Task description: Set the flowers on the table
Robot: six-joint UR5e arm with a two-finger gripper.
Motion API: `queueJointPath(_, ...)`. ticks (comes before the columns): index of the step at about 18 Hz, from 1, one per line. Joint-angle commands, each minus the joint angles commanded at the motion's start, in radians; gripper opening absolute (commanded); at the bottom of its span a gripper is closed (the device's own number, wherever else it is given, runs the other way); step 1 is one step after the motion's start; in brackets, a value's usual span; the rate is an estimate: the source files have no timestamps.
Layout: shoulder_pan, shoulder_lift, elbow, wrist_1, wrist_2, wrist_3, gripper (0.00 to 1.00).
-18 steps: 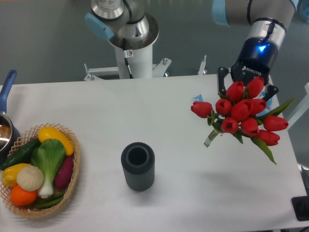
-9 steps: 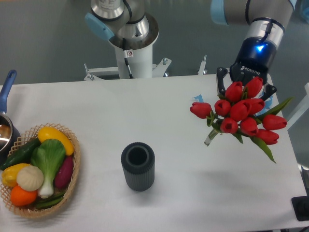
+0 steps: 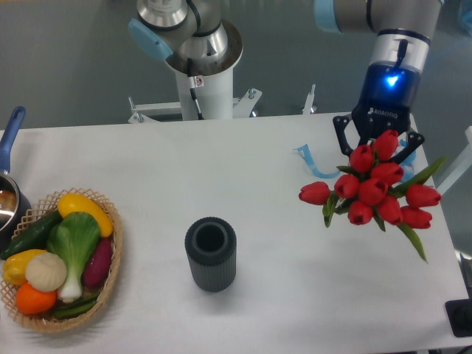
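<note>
Gripper [image 3: 377, 147] fingers straddle flowers [image 3: 375, 190], apparently clamped on bunch; contact hidden by blooms. Bunch hangs directly below gripper, blooms facing camera, stems hidden behind. Over table [image 3: 243, 184] right side; contact with it unclear.

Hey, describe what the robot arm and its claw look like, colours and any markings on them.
The arm is silver-grey metal tubing with light blue joint caps. Its wrist section is grey, with a thin dark cable down the side, then a black cylinder that glows blue and carries white lettering, too small to read for sure. The claw below has black angular fingers. A second silver and light blue joint sits on the white pedestal.
</note>
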Motion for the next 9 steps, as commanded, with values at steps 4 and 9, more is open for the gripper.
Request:
queueJointPath(4, -0.087, -0.032, -0.018, -0.005, 0.190, 0.051, 0.24)
queueJointPath(9, -0.193, -0.130, -0.003, -0.009, 0.450, 0.054, 0.24)
